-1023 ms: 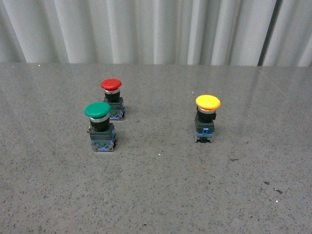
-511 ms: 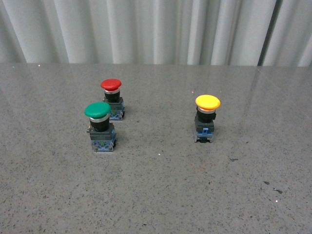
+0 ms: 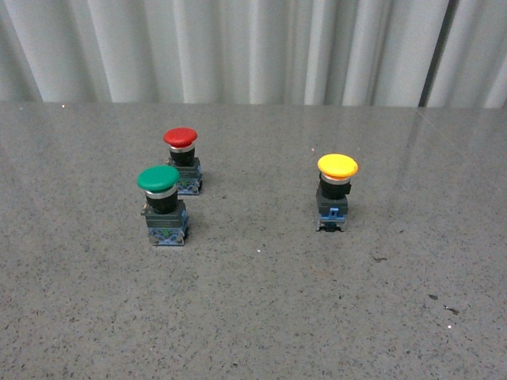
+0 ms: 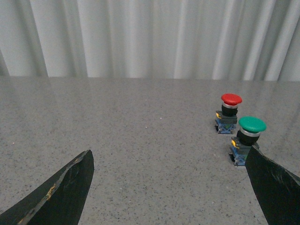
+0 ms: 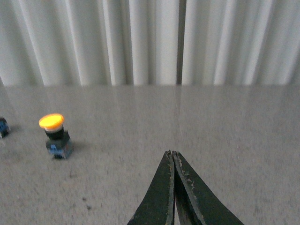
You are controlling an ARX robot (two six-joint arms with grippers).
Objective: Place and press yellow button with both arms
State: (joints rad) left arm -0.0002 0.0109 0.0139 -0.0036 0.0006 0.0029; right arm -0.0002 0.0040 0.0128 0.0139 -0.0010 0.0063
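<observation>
The yellow button [image 3: 337, 192] stands upright on the grey table, right of centre in the front view; it also shows in the right wrist view [image 5: 55, 135]. Neither arm shows in the front view. My left gripper [image 4: 169, 161] is open and empty above the table, its black fingers [image 4: 65, 190] wide apart; the yellow button is out of its view. My right gripper [image 5: 172, 154] is shut and empty, its tips pressed together, well apart from the yellow button.
A green-capped button [image 3: 162, 206] and a red-capped button [image 3: 182, 161] stand left of centre, close together; both show in the left wrist view, green [image 4: 247, 139] and red [image 4: 228, 112]. A pleated white curtain [image 3: 253, 47] backs the speckled grey table [image 3: 261, 309].
</observation>
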